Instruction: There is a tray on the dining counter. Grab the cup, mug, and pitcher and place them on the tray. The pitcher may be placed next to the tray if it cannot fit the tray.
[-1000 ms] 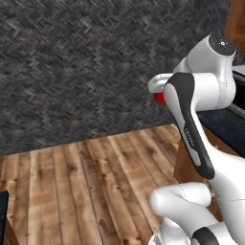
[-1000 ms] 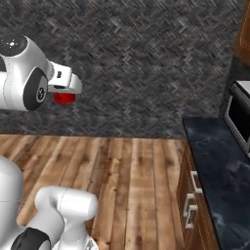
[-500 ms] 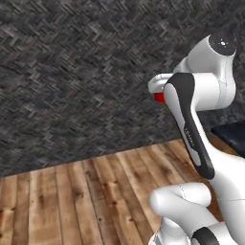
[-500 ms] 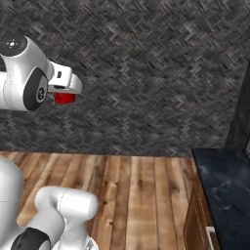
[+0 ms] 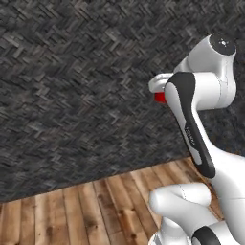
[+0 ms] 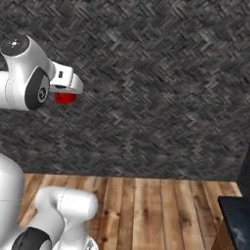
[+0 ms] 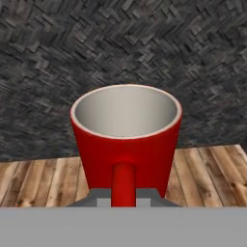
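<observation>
Clamping the mug (image 7: 126,144) by its handle, fingers hold it high before the wall (image 6: 161,83), above the floor (image 6: 161,205).

Both base views look forward from behind the arm, one from each side, toward the same dark herringbone wall (image 5: 72,95) and wooden floor (image 6: 161,205). The hand view looks very near into the red mug (image 7: 126,140), with the same wall behind.

It looked like a home kitchen: a dark herringbone-tiled wall (image 6: 156,88), a plank floor (image 6: 146,210), a dark countertop corner (image 6: 238,219).
</observation>
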